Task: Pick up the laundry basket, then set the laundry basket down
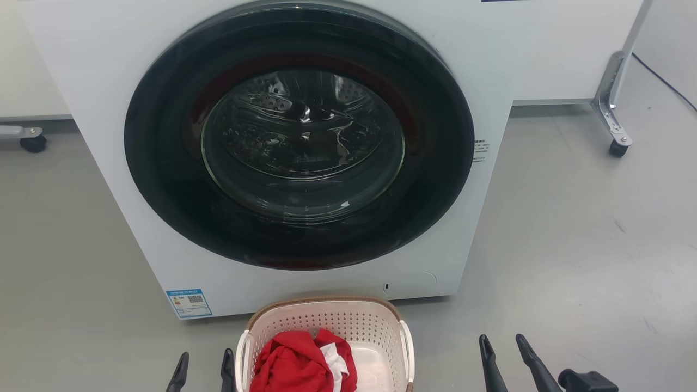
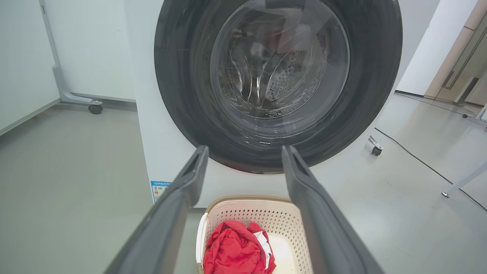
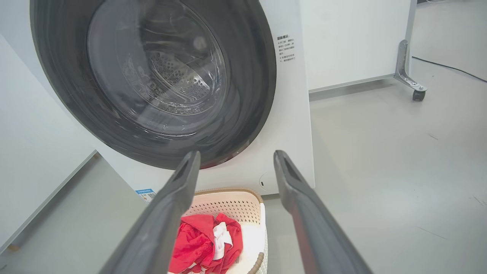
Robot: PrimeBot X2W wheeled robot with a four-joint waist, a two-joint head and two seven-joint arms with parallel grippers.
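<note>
The basket (image 1: 332, 321) sits on the floor (image 1: 572, 245), right in front of the washer (image 1: 109, 163) and very near it. A red cloth (image 1: 294, 365) lies inside. The left gripper (image 1: 205, 363) is wide open and holds nothing. It is just beside the basket's left handle (image 1: 241, 354). The right gripper (image 1: 502, 348) is wide open too, with nothing in it, and it is farther off from the right handle (image 1: 407, 348). I think the grab has not begun, so the whole job is yet to do. A few things could go wrong. The handles are thin loops, so a finger could miss one and push the basket away, or bump it into the washer. If one side grabs first and lifts, the basket could tip and the cloth could spill out. The plastic looks light and smooth, so a weak pinch could let it slip and drop.
</note>
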